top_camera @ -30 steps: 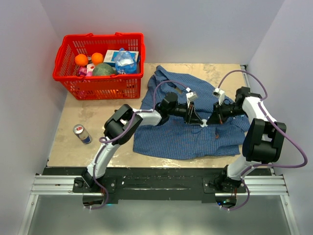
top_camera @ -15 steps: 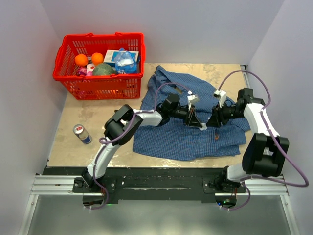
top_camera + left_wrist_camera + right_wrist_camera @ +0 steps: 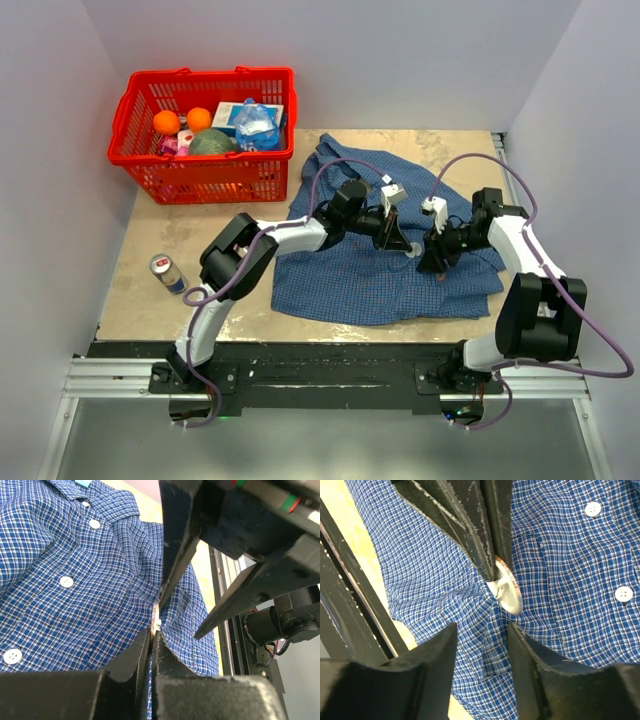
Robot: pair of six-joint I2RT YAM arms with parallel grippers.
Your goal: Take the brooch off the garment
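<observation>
The garment (image 3: 380,270), a blue fine-checked shirt with white buttons, lies spread on the table. My left gripper (image 3: 405,247) is shut on the brooch (image 3: 506,594), a small disc with a white back and a reddish-brown rim. The cloth puckers up around it. In the left wrist view my left gripper (image 3: 151,632) pinches the brooch's edge (image 3: 156,622). My right gripper (image 3: 432,262) is open. Its jaws (image 3: 482,630) straddle the shirt cloth (image 3: 420,580) just below the brooch, without touching it.
A red basket (image 3: 205,180) with oranges, a bottle and packets stands at the back left. A drink can (image 3: 168,272) lies left of the shirt. Walls close in the table on three sides. The metal rail (image 3: 320,365) runs along the near edge.
My right gripper has moved down and toward the table's near edge. The left gripper stays shut on the brooch and has barely shifted.
</observation>
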